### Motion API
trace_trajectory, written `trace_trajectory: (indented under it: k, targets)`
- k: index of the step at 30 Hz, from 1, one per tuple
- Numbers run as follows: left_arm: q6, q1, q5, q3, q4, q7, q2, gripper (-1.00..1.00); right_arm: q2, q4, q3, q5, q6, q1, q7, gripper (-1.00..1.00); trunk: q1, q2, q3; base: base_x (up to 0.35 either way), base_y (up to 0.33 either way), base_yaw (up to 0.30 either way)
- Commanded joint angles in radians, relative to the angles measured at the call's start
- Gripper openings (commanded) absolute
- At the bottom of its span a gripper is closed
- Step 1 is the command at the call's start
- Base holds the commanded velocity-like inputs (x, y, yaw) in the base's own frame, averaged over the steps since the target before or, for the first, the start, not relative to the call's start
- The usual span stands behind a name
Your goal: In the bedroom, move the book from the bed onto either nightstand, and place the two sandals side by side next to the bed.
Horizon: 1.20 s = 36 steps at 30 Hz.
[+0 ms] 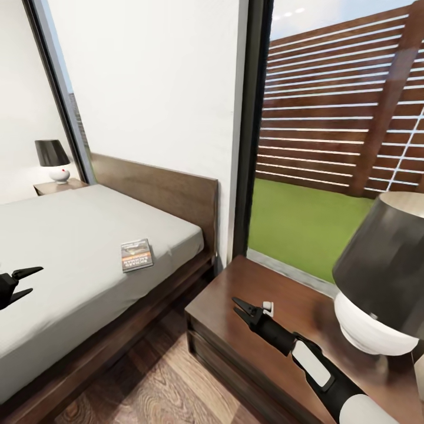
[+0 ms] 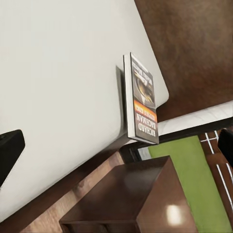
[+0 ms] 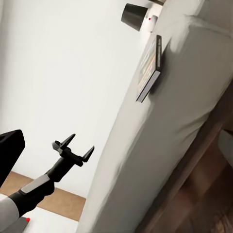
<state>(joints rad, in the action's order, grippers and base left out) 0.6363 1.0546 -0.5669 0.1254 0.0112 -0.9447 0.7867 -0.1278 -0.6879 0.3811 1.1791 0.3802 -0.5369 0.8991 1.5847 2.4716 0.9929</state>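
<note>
I see the book (image 1: 136, 255) lying flat on the grey bed (image 1: 59, 247), near the bed's right edge and not far from the headboard (image 1: 171, 191). Its cover faces up, with an orange band and white letters on it. Nothing is touching it.

My left jaws (image 1: 26, 281) hang over the near left part of the bed. They are spread apart and hold nothing. The book is well to the right of them and a bit farther away. In the left wrist view the book (image 2: 142, 99) sits by the mattress edge, with the nightstand (image 2: 131, 199) close by.

My right jaws (image 1: 246, 311) hang over the near nightstand (image 1: 235, 306), which stands to the right of the bed. They are spread wide apart, and they hold nothing. The book is to the left of them and farther off, up on the bed. In the right wrist view I see the book (image 3: 149, 68) from the side and my left jaws (image 3: 74, 149) wide open over the mattress.

A lamp (image 1: 380, 277) with a dark shade stands on the near nightstand, right of my right arm. A second lamp (image 1: 53, 159) stands on the far nightstand (image 1: 56, 187), on the other side of the bed. A tall window (image 1: 341, 118) behind shows a brown fence and green grass.
</note>
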Motion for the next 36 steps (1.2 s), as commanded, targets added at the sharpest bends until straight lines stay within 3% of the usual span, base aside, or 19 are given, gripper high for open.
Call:
trace_trajectory:
  k: [1,36]
  targets:
    - [0.006,0.001,0.007,0.008,-0.001,-0.002,0.0,1.0,-0.001,0.0,0.004,0.011,0.008,-0.001,0.001,1.0,0.0,0.0,0.001,0.098,0.038,0.01]
    - [0.003,0.001,0.013,0.008,-0.001,-0.002,0.0,1.0,-0.001,-0.001,0.007,0.01,0.008,0.0,0.0,1.0,0.0,0.0,0.001,0.147,0.112,0.001]
